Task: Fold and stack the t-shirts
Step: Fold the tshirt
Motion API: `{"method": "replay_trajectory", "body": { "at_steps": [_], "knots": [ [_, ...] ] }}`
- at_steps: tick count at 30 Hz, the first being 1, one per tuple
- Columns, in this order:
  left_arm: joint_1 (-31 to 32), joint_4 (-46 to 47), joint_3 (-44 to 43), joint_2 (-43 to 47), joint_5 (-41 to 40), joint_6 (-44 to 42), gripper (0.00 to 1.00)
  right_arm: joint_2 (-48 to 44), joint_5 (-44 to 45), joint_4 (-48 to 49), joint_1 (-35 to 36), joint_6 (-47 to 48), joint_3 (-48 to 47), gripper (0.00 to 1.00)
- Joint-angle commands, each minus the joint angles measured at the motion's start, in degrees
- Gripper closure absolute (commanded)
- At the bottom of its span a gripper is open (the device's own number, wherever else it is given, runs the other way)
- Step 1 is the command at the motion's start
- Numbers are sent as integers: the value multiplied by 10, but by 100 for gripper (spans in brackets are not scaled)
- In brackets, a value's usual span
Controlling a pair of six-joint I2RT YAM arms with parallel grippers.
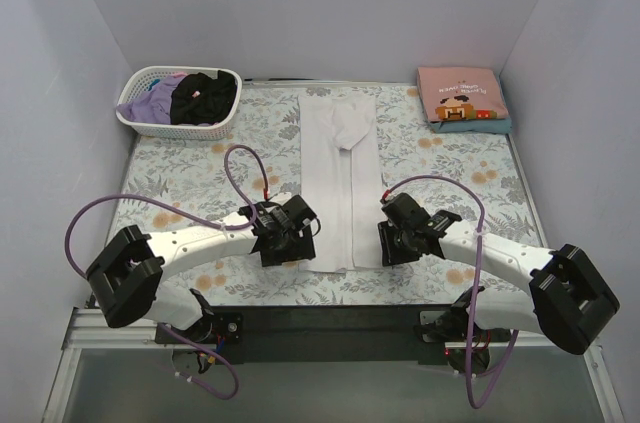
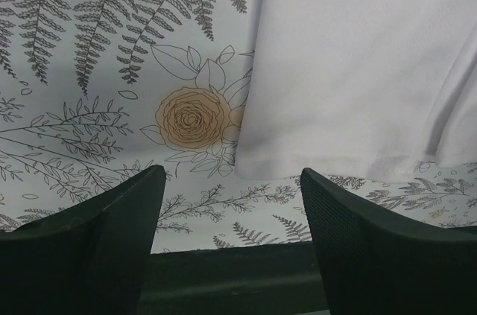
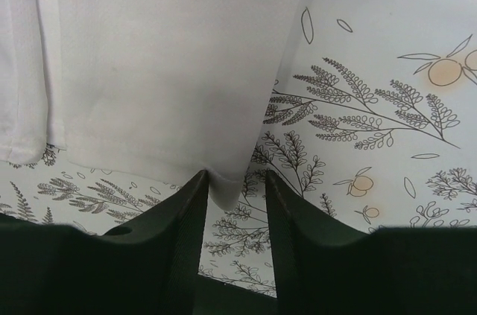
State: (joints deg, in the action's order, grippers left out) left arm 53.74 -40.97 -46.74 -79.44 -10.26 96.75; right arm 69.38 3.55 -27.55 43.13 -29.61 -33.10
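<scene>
The white t-shirt (image 1: 338,178) is laid as a long strip mid-table (image 1: 200,173). Its near hem corners are flanked by the left claw (image 2: 231,173), released wide, and the right claw (image 3: 237,177), narrowly parted and unclenched, seemingly for folding.

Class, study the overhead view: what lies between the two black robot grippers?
The near end of the long folded white cloth t-shirt lies between the left gripper and the right gripper, on the floral table cloth, as the top external view shows.

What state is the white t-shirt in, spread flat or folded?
Partly folded: the white t-shirt lies as a narrow long strip, sides turned in over the middle, not yet folded crosswise.
</scene>
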Motion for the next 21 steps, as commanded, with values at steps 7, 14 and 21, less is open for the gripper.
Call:
{"method": "replay_trajectory", "body": {
  "at_steps": [7,14,21],
  "knots": [
    [23,-29,-30,-37,-16,21,28,14,-28,-18,-1,10,44,74],
    [28,-39,-48,-62,-19,22,30,15,-21,-25,1,16,42,99],
    [36,-44,-59,-84,-19,22,46,16,-15,-22,1,17,43,99]
  ]
}}
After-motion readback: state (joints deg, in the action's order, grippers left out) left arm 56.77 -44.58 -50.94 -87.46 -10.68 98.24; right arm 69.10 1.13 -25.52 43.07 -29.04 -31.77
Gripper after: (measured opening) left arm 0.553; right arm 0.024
